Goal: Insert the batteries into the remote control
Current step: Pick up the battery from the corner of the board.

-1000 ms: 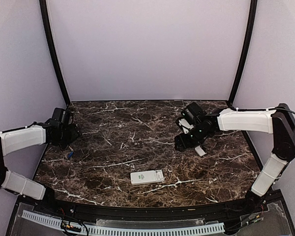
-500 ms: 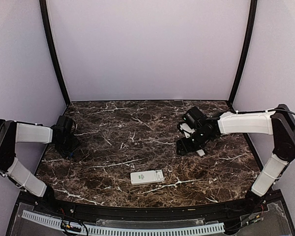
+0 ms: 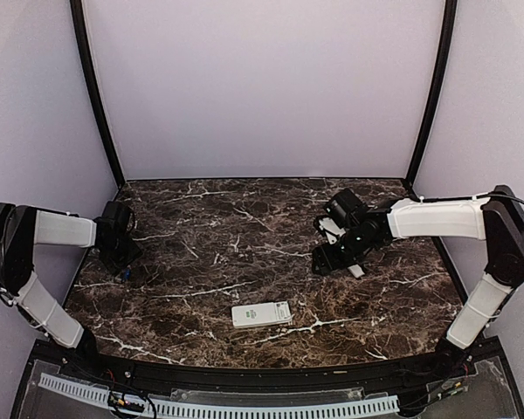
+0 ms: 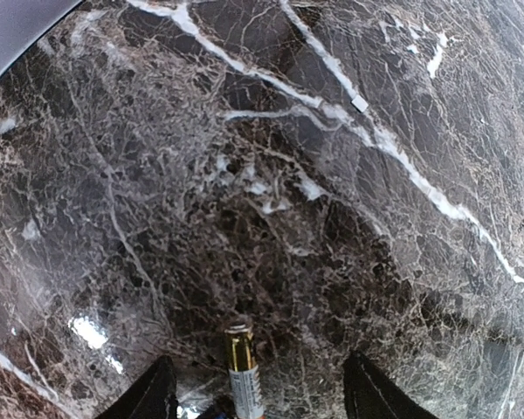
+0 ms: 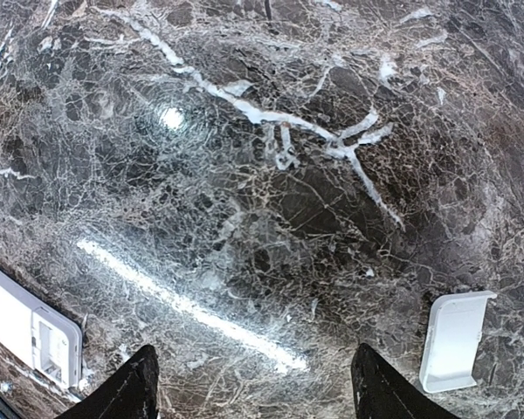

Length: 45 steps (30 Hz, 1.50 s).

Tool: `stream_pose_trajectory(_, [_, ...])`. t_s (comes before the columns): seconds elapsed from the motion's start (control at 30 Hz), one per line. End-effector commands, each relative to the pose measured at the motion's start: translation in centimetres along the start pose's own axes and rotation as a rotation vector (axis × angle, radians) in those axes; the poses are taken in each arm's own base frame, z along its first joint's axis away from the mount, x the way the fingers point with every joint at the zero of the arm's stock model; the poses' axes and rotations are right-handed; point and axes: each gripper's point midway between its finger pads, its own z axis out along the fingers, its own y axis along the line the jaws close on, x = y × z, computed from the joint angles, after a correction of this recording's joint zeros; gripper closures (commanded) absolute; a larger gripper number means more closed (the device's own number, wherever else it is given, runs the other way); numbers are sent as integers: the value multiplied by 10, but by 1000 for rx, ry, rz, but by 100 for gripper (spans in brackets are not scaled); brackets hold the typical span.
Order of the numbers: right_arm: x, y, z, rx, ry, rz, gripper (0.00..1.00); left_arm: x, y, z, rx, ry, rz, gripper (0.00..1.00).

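Observation:
The white remote control (image 3: pixel 261 314) lies flat near the table's front middle; its end with an open slot shows at the left edge of the right wrist view (image 5: pixel 31 329). A gold-and-white battery (image 4: pixel 243 374) lies on the marble between my left gripper's (image 4: pixel 258 400) open fingers, nearer the left one. In the top view the left gripper (image 3: pixel 120 259) is low at the table's left edge, over the battery (image 3: pixel 123 273). My right gripper (image 3: pixel 326 260) is open and empty over bare marble (image 5: pixel 258 393), right of centre.
A small white battery cover (image 5: pixel 454 340) lies just right of the right gripper, also visible in the top view (image 3: pixel 356 270). The dark marble table (image 3: pixel 244 236) is bounded by purple walls at the back and sides. A second bluish object sits beside the battery at the frame bottom.
The left gripper has come down over the battery. The right gripper has shifted only slightly.

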Motion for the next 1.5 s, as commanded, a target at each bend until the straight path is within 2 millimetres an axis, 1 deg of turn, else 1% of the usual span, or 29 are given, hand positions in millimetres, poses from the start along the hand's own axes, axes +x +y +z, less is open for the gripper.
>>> stream_pose_trajectory(0.0, [-1, 5, -8, -17, -32, -19, 27, 0, 6, 0, -57, 28, 42, 40])
stream_pose_trajectory(0.07, [0, 4, -9, -13, -34, -22, 27, 3, 8, 1, -66, 42, 52, 46])
stream_pose_trajectory(0.17, [-1, 3, -11, -5, -37, -27, 27, 8, 9, 3, -68, 62, 52, 50])
stream_pose_trajectory(0.3, [-6, 5, -12, -9, -41, -43, 27, 8, 11, 4, -83, 61, 53, 56])
stream_pose_trajectory(0.4, [-8, 4, -14, -5, -48, -48, 27, 9, 14, 7, -106, 71, 67, 64])
stream_pose_trajectory(0.63, [-9, 2, -21, 7, -56, -62, 27, 9, 14, 7, -114, 72, 62, 66])
stream_pose_trajectory(0.73, [-10, 3, -25, 4, -67, -70, 27, 9, 14, 7, -118, 75, 61, 68])
stream_pose_trajectory(0.87, [-12, 4, -31, -2, -94, -87, 27, 9, 15, 7, -124, 78, 58, 78])
stream_pose_trajectory(0.97, [-13, 5, -37, -5, -107, -95, 26, 9, 15, 7, -126, 79, 56, 89])
stream_pose_trajectory(1.0, [-13, 5, -39, -5, -111, -97, 26, 9, 15, 7, -125, 79, 56, 92])
stream_pose_trajectory(1.03, [-13, 1, -41, 11, -118, -98, 26, 9, 15, 7, -126, 78, 55, 97])
stream_pose_trajectory(1.1, [-15, 0, -45, 18, -132, -100, 26, 8, 15, 7, -122, 72, 53, 100])
stream_pose_trajectory(1.2, [-15, 0, -50, 19, -143, -100, 26, 7, 16, 7, -117, 58, 49, 100])
stream_pose_trajectory(1.3, [-13, -1, -51, 23, -140, -97, 26, 3, 5, 5, -47, 34, 51, 100])
stream_pose_trajectory(1.33, [-13, -1, -52, 23, -140, -95, 26, 1, -4, 3, -5, 24, 44, 100])
stream_pose_trajectory(1.37, [-13, -2, -52, 23, -141, -93, 26, -2, -10, -3, 32, 8, 48, 100])
stream_pose_trajectory(1.4, [-14, -1, -53, 20, -144, -93, 26, -12, -21, -11, 88, -29, 41, 100])
stream_pose_trajectory(1.43, [-15, 0, -55, 17, -150, -91, 26, -13, -29, -17, 117, -49, 63, 100])
stream_pose_trajectory(1.47, [-16, 1, -56, 13, -154, -91, 26, -25, -41, -30, 172, -102, 62, 100])
